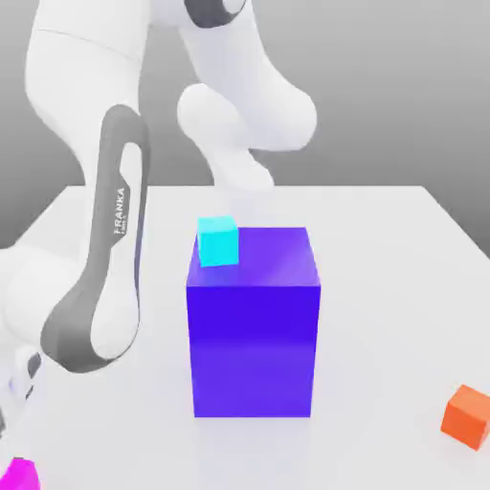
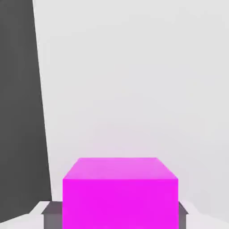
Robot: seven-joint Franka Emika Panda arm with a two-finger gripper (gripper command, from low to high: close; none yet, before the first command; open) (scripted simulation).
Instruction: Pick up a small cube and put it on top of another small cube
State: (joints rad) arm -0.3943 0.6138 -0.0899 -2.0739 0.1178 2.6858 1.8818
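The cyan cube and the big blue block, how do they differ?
The cyan cube is much smaller than the big blue block. The cube is light cyan; the block is deep blue-purple. In the exterior view the cube sits on top of the block, toward its left side, in full sight, while the block stands beneath it. Both are plain, box-shaped and upright, the block on the white table.

**Magenta cube at the surface's near corner**

The small magenta-pink cube (image 2: 120, 194) is a plain, evenly coloured block with sharp edges, sitting flat and upright on the white surface (image 2: 134, 89). In the exterior view, a corner of the cube (image 1: 21, 475) shows at the bottom edge on that view's left. In the hand view its top face and one side face are visible.
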